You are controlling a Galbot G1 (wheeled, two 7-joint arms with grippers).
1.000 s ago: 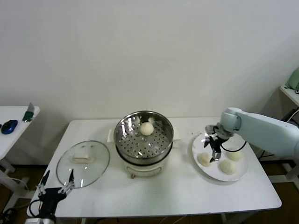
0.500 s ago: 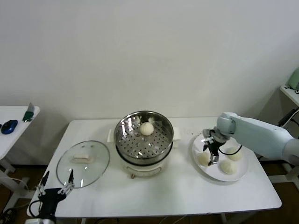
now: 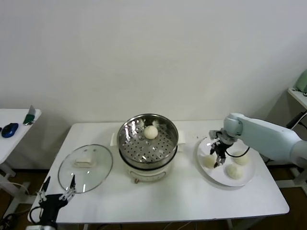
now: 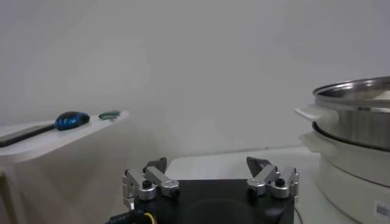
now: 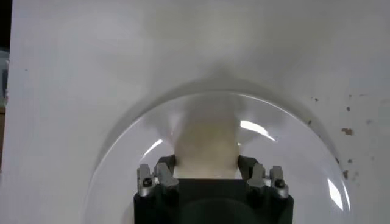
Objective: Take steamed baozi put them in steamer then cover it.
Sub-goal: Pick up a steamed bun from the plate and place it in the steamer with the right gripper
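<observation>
Right pincer [image 5: 206,172] grips a baozi [image 5: 205,146] on the plate [image 5: 292,140], fingers closed on it, shown only by wrist view.

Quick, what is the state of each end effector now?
Left end effector: open, empty, parked beside the table.
Right end effector: closed around a baozi on the plate.
</observation>
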